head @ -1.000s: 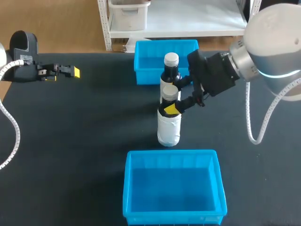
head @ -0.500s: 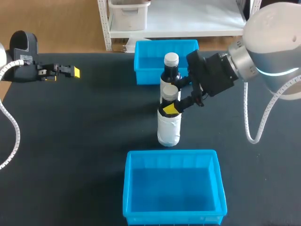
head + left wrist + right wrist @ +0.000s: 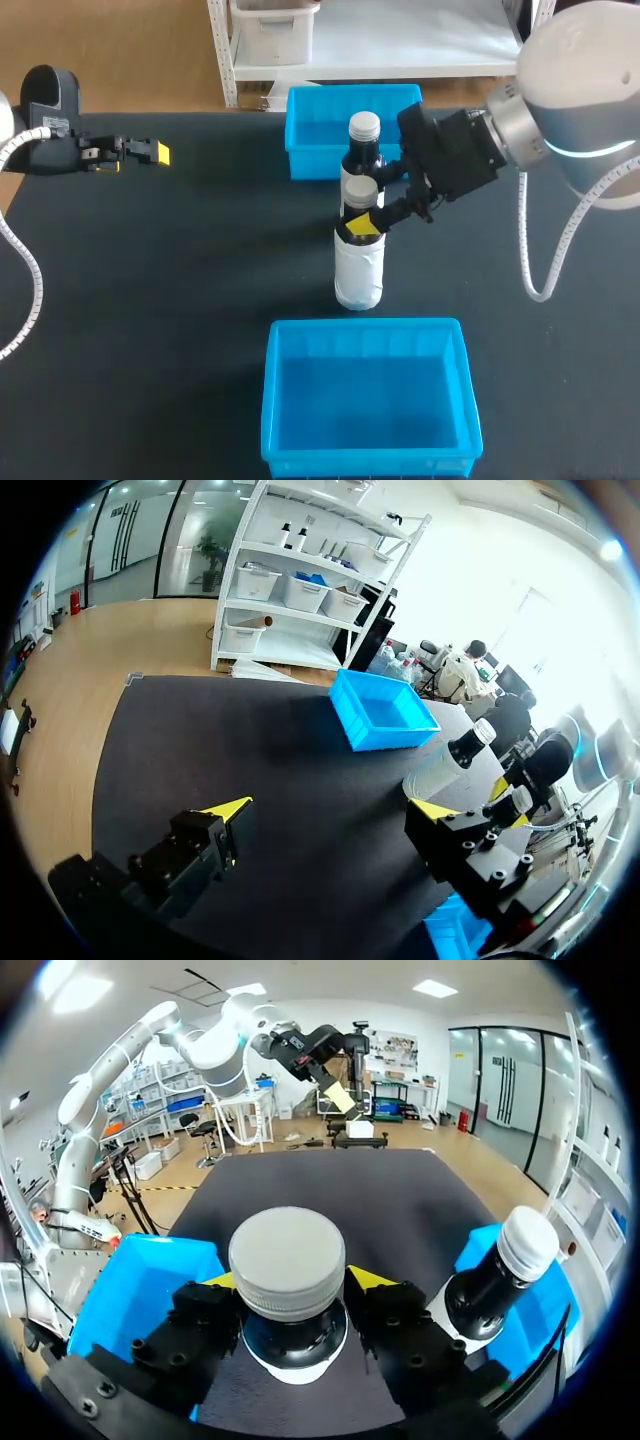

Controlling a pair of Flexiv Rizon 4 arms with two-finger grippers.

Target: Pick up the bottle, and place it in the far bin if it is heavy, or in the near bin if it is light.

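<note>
Grey-capped bottle stands upright at the worktop's centre, just past the near bin at its 6 o'clock. Its neck is being clamped by the right claw. A white-capped dark bottle is seen close at 12 o'clock, before the far bin. The left claw, well apart at 10 o'clock, is spread open.

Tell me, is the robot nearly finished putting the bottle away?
Done: the right gripper is around the neck of the nearer grey-capped, white-labelled bottle. In hand: closing on it; it stands on the black table. Left: reaching the far blue plastic bin or the near bin; both empty.
</note>
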